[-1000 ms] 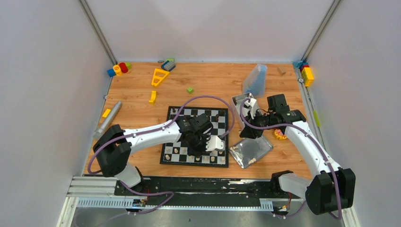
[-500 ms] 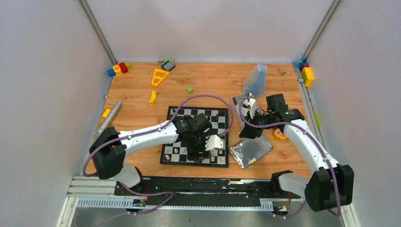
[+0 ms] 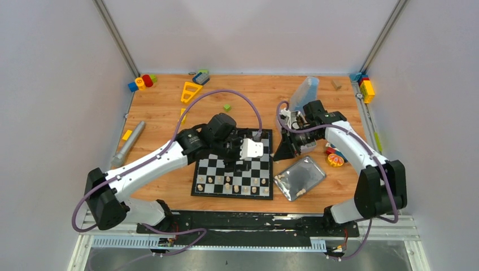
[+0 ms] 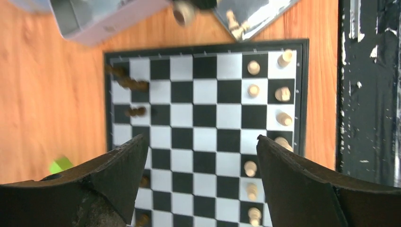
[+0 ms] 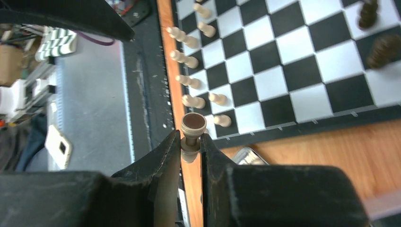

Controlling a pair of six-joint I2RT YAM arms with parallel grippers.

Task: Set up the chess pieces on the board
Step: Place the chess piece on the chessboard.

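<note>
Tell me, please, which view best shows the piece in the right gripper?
Right wrist: the cream chess piece is clamped between the right gripper's fingers, base toward the camera. Top external hides it under the gripper; left wrist shows a blur at most.

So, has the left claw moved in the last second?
Yes. The left gripper moved from the near rows of the board toward its far edge.

Blurred dark chess pieces; board partly behind jaws, one end out of frame.
</note>
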